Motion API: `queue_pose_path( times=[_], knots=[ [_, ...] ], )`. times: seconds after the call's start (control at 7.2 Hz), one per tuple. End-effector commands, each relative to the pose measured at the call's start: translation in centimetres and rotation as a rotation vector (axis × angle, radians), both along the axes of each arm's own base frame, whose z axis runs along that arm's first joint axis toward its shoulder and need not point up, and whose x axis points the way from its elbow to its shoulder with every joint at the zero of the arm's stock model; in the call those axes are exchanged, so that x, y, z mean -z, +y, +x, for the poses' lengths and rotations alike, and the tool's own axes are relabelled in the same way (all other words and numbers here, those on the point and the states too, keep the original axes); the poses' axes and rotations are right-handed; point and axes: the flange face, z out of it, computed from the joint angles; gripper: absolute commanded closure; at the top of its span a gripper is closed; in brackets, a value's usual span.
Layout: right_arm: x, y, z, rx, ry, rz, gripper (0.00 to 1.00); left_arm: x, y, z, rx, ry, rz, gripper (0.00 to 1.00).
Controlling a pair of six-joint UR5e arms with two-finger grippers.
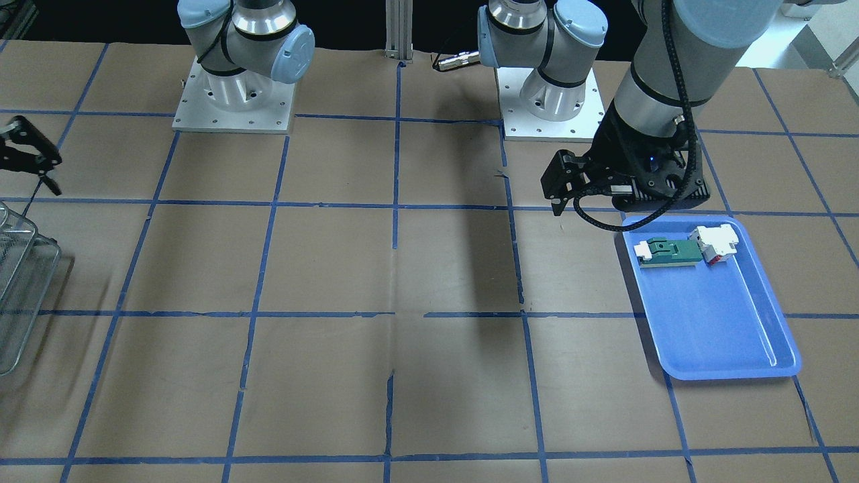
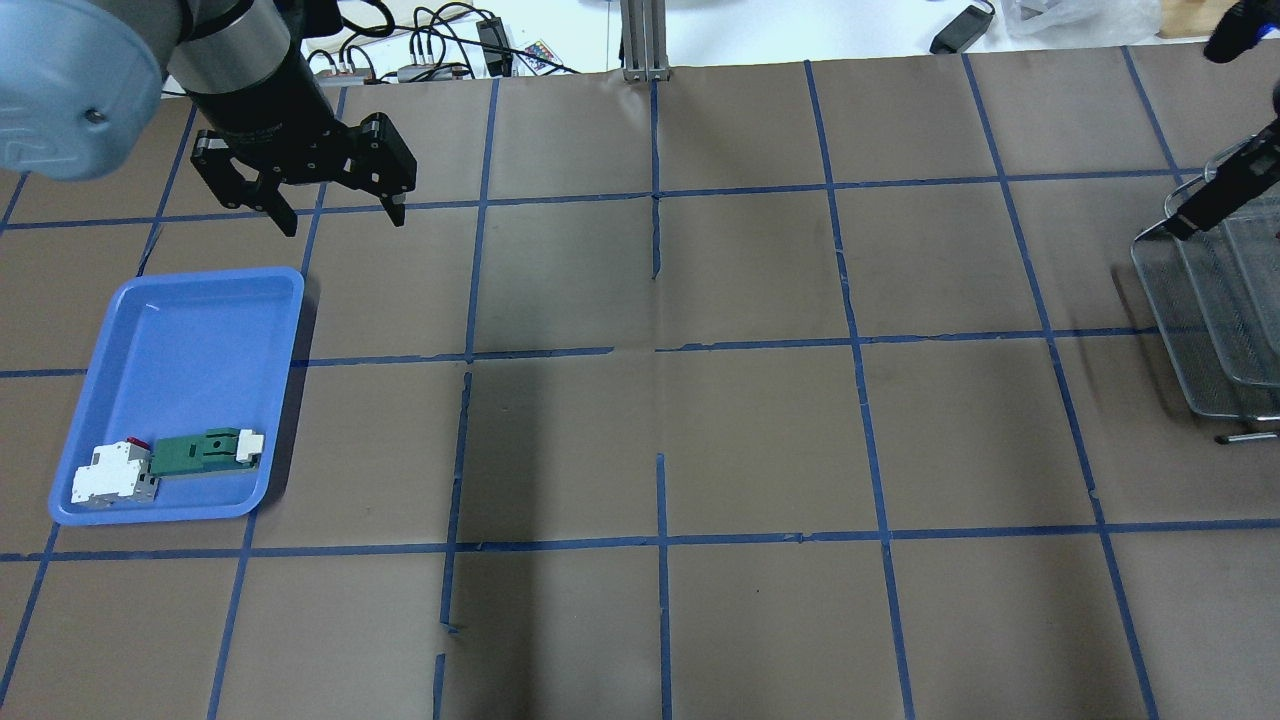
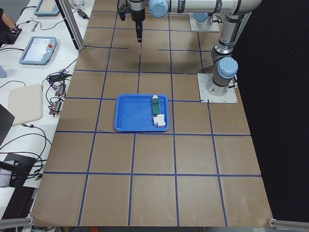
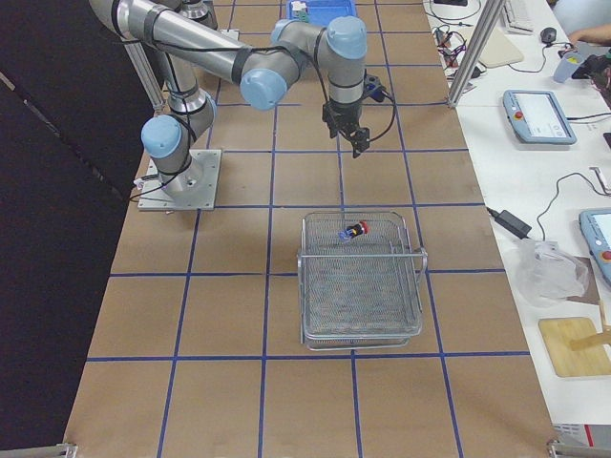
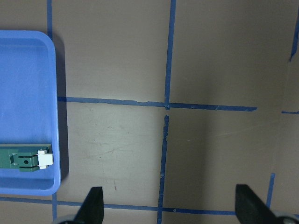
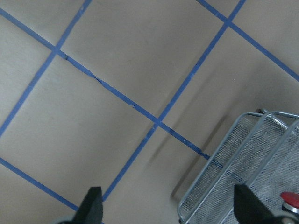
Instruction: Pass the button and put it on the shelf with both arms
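The button (image 4: 355, 229), with its red cap, lies on the mesh at one end of the silver wire shelf (image 4: 363, 286). Its cap peeks in at the right wrist view's edge (image 6: 290, 199), inside the shelf (image 6: 252, 163). My right gripper (image 6: 169, 207) is open and empty. It hangs raised just off that end of the shelf (image 4: 353, 134). My left gripper (image 2: 340, 215) is open and empty. It is raised over the table just beyond the blue tray's far end (image 5: 170, 207).
The blue tray (image 2: 180, 330) lies on the robot's left side. It holds a green-and-white flat part (image 2: 205, 450) and a white-and-red block (image 2: 110, 475) at its near end. The shelf (image 2: 1220, 300) stands at the table's right edge. Brown paper with blue tape lines covers the table.
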Motion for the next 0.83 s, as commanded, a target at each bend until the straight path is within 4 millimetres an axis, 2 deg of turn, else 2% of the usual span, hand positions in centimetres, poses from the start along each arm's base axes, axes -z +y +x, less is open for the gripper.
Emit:
queue_pose_path(
  times=[0.0,0.14,0.28,0.42,0.69],
  knots=[
    [-2.5,2.2,12.2,0.176,-0.015,0.018,0.0,-0.3,0.2,0.0,0.0,-0.001,-0.005,0.0],
    [-3.1,2.7,17.2,0.213,0.013,0.002,0.0,-0.3,0.2,0.0,0.0,-0.001,-0.005,0.0],
    [-3.7,3.2,20.5,0.305,-0.005,-0.009,0.0,-0.3,0.2,0.0,0.0,-0.001,-0.005,0.0],
    [-3.9,3.1,22.1,0.368,-0.015,-0.003,0.0,-0.3,0.3,0.0,0.0,-0.001,-0.002,0.0],
    [-4.9,2.2,22.9,0.468,-0.035,0.062,0.0,0.0,0.3,0.0,-0.001,-0.001,0.002,0.0]
  ],
)
